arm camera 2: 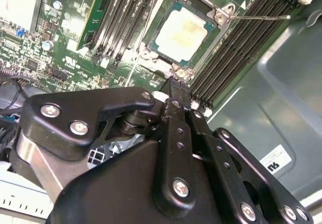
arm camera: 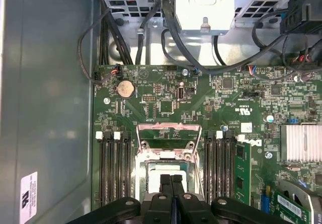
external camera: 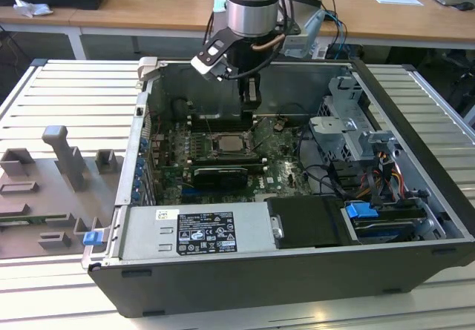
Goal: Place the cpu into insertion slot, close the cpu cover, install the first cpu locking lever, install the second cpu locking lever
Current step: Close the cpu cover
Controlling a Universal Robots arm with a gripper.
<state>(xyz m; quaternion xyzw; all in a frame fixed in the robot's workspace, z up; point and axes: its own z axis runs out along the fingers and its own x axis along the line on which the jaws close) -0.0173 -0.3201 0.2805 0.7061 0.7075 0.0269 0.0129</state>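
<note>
A: Chip's in! The cpu lies flat in the insertion slot, so step 1 looks done.

B: The cpu cover is swung open beyond it in the first wrist view. Closing it and setting the 2 levers remain, I'd say.

A: The gripper hangs just over the socket's near edge, fingers pressed together, carrying nothing.

B: The second wrist view adds a thin lever rod jutting free. The exterior view gives the whole computer case.

The end effector hangs near the socketed cpu.
</note>
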